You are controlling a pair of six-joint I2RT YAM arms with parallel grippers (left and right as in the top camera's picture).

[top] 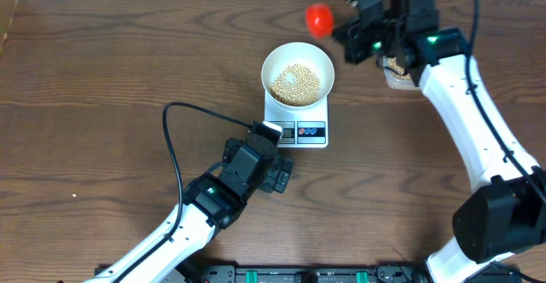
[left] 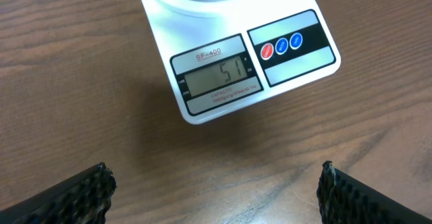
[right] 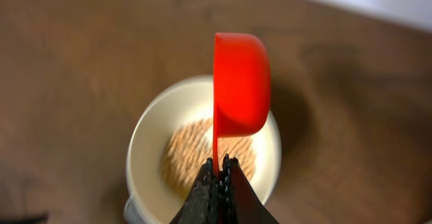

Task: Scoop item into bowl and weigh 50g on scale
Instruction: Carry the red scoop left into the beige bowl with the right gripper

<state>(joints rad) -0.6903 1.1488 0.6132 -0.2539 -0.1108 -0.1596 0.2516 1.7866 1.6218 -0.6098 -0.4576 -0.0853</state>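
While our left gripper (top: 275,149) waits at the near side of the table with its fingers (left: 81,193) spread wide and holding nothing, its wrist camera looks down at a slant on the scale (top: 299,117), and we can read the display (left: 217,77): it appears to show 51. We judge that the weighing is essentially done, landing a touch over the 50 g target, if we read those digits rightly. To the right of the display sit the scale's round buttons (left: 281,46), one red and two blue in this view, untouched.

Moving farther, the bowl (top: 298,73) stands on the scale's platform, and the beans (top: 296,83) lie heaped in its middle, covering much of the floor of the bowl. No loose beans show on the bare table (top: 102,78) around the scale, as far as we can tell from overhead.

Farther still and to the right, our right gripper (top: 358,29) has its fingers pressed together on the thin handle of the red scoop (right: 241,86). From the right wrist view the scoop is turned on its side above the bowl; whether it is empty that view does not show. Overhead it hangs just beyond the bowl's far right rim.

Behind the right arm a clear tub (top: 397,72) with more beans is mostly hidden.

What remains, we think, is little: set the scoop down, or remove a bean or two if an exact reading matters.
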